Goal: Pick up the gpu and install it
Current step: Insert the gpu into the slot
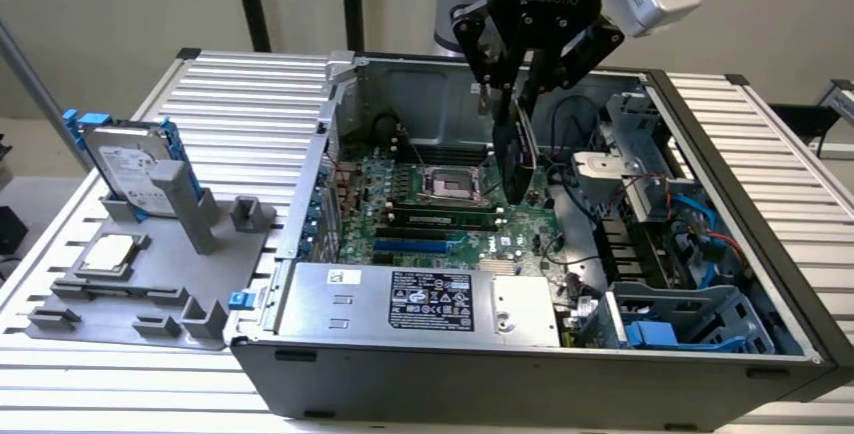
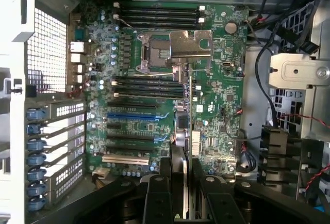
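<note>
My gripper point(image 1: 518, 89) hangs over the open computer case point(image 1: 747, 284), shut on the gpu point(image 1: 515, 159). The gpu is a thin dark card held on edge and pointing down at the green motherboard point(image 1: 441, 216). Its lower end is level with the CPU socket point(image 1: 447, 186), toward the exterior view's right of it. In the wrist view the gpu point(image 2: 187, 126) shows edge-on, running between my two black fingers point(image 2: 157, 198) above the board, beside the expansion slots, including a blue slot point(image 2: 135, 115). I cannot tell whether the card touches the board.
A grey holder point(image 1: 134, 299) on the exterior view's left carries a silver hard drive with blue rails point(image 1: 134, 164) and a small square CPU chip point(image 1: 110, 252). Inside the case are the power supply point(image 1: 414, 299), a drive cage point(image 1: 681, 319) and loose cables point(image 1: 681, 214).
</note>
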Available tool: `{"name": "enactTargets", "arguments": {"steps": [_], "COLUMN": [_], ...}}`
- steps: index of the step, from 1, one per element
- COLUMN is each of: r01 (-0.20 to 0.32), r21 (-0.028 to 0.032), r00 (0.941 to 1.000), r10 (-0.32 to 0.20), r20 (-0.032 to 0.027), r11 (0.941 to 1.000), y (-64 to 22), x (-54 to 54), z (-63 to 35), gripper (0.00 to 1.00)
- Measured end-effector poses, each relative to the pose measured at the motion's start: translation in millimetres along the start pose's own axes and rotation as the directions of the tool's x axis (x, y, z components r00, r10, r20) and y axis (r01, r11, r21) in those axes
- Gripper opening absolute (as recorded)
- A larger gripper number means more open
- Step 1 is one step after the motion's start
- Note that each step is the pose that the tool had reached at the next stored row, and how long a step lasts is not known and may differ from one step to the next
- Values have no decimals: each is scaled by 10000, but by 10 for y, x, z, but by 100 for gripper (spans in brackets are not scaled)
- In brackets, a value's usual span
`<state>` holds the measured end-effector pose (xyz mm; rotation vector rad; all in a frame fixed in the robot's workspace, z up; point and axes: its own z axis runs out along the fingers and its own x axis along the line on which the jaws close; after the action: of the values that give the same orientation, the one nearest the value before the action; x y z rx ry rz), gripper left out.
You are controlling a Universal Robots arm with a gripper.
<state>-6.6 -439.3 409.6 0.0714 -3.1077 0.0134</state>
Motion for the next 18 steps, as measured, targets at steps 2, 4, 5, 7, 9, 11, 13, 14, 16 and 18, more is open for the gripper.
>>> {"name": "enactTargets", "arguments": {"steps": [2, 4, 5, 7, 9, 11, 13, 14, 16, 18], "r01": [358, 718, 896, 1259, 1625, 1984, 2335, 2510, 2867, 3208], "r21": [12, 24, 30, 43, 55, 68, 81, 88, 100, 113], "r00": [9994, 9974, 9960, 9920, 9867, 9801, 9724, 9680, 9580, 9471], "r10": [-358, -718, -896, -1259, -1625, -1984, -2335, -2510, -2867, -3209], "r20": [2, 5, 6, 7, 9, 9, 8, 8, 8, 7], "r11": [9994, 9974, 9960, 9920, 9867, 9801, 9723, 9680, 9580, 9471], "y": [0, 0, 0, 0, 0, 0, 0, 1, 0, 1], "x": [1, 0, 0, 1, 0, 0, 0, 0, -1, -1], "z": [1, 2, 3, 5, 9, 14, 21, 25, 38, 51], "gripper": [27, 27, 27, 27, 27, 27, 27, 27, 27, 27]}}
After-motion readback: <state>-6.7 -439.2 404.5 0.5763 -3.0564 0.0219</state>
